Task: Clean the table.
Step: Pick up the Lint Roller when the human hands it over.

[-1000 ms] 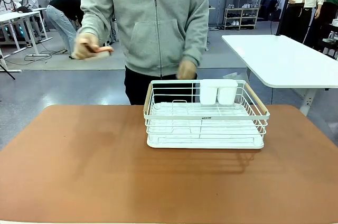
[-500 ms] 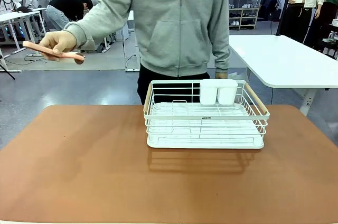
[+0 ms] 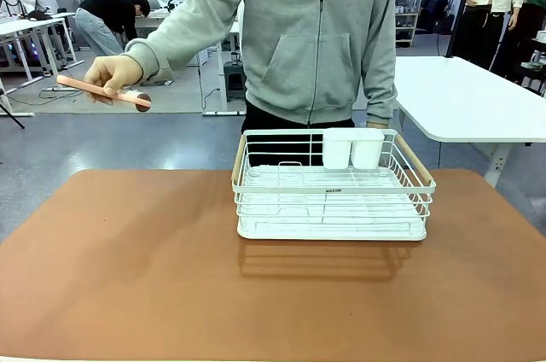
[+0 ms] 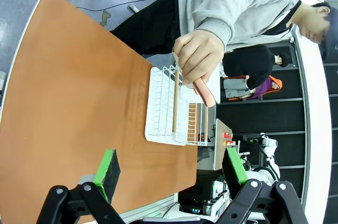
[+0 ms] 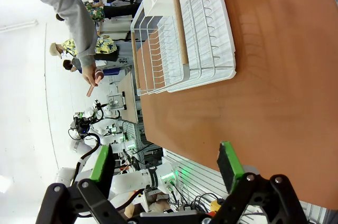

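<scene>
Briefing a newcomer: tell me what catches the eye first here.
A white wire rack sits right of centre on the reddish-brown table, two white containers at its far rim. Behind it, a person in a grey hoodie holds a pink utensil out to the robot's left.

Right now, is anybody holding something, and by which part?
The person's hand grips a pink utensil around its middle. The left pincer and the right pincer both stand open, holding nothing.
</scene>
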You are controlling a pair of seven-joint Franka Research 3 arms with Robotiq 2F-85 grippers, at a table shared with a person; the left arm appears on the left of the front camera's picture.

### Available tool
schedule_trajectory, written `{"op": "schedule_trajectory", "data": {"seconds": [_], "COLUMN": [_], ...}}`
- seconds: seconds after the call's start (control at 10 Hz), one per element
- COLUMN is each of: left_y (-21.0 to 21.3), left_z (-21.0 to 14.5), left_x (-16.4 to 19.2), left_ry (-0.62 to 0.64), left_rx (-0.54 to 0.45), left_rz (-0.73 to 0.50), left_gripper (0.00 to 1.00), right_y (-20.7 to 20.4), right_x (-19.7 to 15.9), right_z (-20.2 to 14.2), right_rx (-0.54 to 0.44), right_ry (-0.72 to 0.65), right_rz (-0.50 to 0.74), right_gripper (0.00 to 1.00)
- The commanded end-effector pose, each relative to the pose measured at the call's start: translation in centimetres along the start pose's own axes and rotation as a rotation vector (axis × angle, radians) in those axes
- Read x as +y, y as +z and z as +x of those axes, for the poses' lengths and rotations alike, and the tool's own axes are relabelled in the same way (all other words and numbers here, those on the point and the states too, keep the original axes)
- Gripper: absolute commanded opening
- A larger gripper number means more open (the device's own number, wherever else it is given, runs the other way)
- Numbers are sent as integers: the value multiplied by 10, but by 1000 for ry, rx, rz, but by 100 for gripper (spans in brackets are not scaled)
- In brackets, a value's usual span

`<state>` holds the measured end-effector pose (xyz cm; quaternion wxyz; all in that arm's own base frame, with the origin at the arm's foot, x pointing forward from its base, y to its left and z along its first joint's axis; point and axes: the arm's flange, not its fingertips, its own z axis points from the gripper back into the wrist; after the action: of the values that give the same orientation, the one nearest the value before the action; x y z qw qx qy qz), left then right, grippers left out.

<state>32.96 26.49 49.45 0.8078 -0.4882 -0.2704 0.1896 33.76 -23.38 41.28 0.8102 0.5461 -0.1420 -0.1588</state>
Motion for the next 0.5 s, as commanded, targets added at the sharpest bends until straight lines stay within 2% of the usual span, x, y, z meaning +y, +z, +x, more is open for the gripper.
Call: {"op": "schedule_trajectory", "data": {"seconds": [0.0,0.4], "left_y": [3,0], "left_z": [-2,0], "left_x": [1,0], "left_ry": [1,0], "left_rx": [-4,0], "left_rz": [-5,0], "left_gripper": [100,100], "right_y": [3,3], "right_x": [2,2], "right_z": [0,0], "right_rx": [-5,-5], "right_ry": [5,5], "right_rz": [3,3], "right_gripper": [100,100]}}
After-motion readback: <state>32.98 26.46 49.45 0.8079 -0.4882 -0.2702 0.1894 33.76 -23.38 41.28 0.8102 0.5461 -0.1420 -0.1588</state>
